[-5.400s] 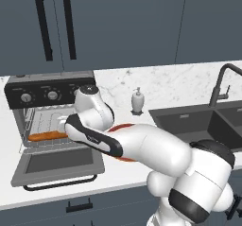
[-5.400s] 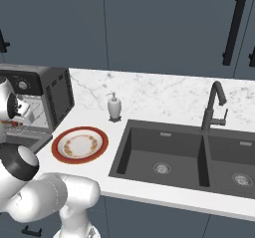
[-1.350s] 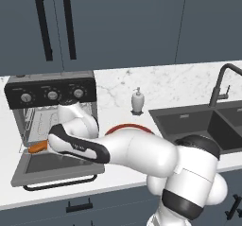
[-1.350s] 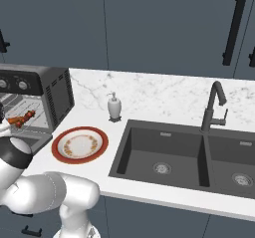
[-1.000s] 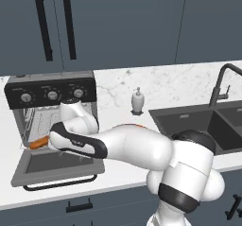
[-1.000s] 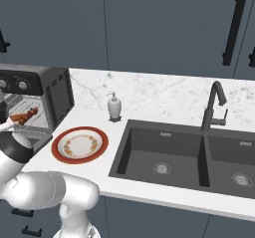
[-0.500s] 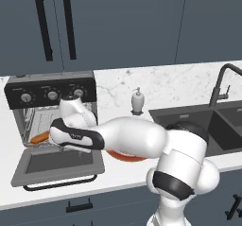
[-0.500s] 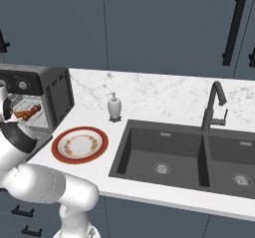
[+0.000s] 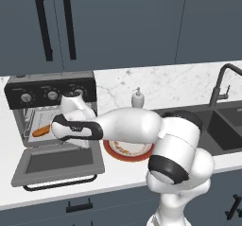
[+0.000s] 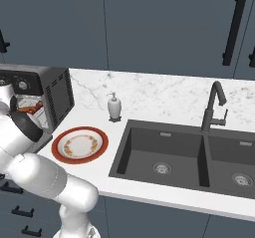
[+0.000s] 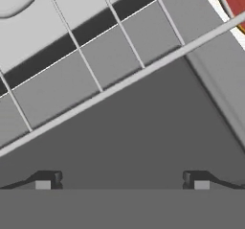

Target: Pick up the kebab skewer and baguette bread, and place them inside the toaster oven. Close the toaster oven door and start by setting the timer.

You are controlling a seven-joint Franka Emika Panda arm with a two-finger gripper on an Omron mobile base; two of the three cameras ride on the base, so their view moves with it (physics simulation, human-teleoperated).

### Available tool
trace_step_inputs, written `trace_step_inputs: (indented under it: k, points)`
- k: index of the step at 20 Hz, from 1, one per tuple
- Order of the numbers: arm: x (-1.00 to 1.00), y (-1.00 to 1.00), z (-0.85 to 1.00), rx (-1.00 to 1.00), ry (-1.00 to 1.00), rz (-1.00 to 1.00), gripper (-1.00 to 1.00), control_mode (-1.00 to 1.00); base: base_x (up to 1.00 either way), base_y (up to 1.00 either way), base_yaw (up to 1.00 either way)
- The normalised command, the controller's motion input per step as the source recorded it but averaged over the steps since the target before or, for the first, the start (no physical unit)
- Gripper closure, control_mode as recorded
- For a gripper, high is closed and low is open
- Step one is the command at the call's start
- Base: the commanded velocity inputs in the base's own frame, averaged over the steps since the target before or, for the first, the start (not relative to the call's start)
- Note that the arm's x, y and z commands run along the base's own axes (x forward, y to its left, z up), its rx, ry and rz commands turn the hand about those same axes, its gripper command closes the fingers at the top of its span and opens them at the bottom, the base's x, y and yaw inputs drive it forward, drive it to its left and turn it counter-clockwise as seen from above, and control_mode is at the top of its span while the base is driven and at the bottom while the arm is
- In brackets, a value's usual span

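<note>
Jaws spread wide and empty, the gripper hangs over the lowered toaster oven door, low in the hand view. The baguette bread lies on the rack at middle left inside the toaster oven. Loading looks finished; next, push the sliding rack further into the oven, staying clear of the plate to its right.

Left base cam sits behind the arm, looking fwd and down at the toaster oven w/ its door dropped open, sink off to the right. Right base cam has the same counter from the other side: oven at far left, plate and sink shared w/ the left cam. Hand cam is super close, staring down at the wire rack and door glass.
</note>
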Motion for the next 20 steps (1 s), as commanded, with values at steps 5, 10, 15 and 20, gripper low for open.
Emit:
trace_step_inputs:
  k: [5,10,15,20]
  points:
    - [0.31,0.03,-0.01,0.0,0.0,-0.14,-1.0,-1.0,0.0,0.0,0.0]
    - [0.23,0.01,-0.03,0.0,0.0,-0.16,-1.0,-1.0,0.0,0.0,0.0]
    - [0.19,0.0,-0.06,0.0,0.0,-0.18,-1.0,-1.0,0.0,0.0,0.0]
    - [0.11,0.0,-0.06,0.0,0.0,-0.17,-1.0,-1.0,0.0,0.0,0.0]
